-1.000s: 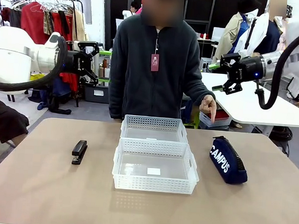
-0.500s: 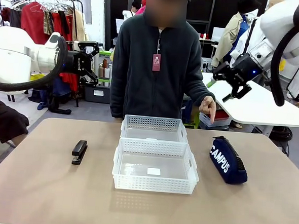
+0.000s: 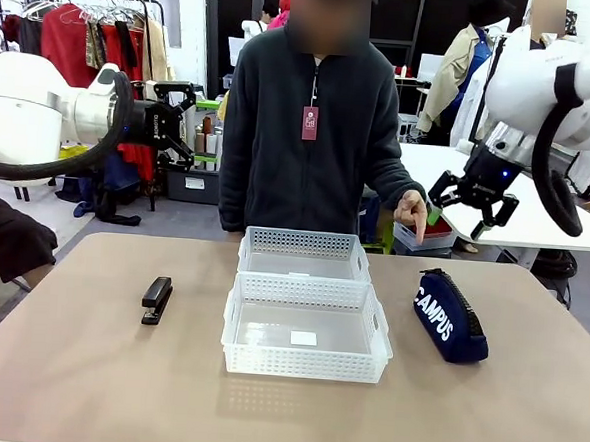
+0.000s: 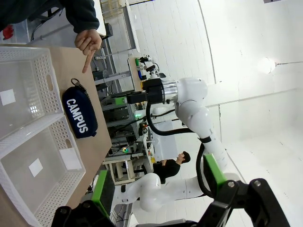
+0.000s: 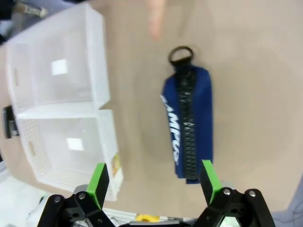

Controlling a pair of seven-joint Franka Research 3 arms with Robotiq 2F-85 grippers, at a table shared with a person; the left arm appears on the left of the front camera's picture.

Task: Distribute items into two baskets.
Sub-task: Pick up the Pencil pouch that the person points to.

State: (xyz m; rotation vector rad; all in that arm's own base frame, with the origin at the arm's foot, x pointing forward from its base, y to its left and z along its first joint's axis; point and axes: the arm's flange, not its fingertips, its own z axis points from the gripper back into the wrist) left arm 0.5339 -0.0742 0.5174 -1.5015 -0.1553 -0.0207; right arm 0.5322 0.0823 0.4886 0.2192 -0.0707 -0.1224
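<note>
Opening step, nothing sorted yet. The right gripper [image 3: 455, 221] hangs above the pouch [image 3: 450, 316], fingers apart and empty. The pouch lies on the table right of the two baskets [image 3: 304, 364]; the stapler [image 3: 156, 300] lies left of them.

Next, probably: descend and straddle the pouch's narrow width.

The right wrist view shows the zip running lengthwise between the pads. The front view adds a person's hand [image 3: 412, 210] pointing down at the pouch, and the left gripper [image 3: 205, 130] held high at far left, fingers apart.
</note>
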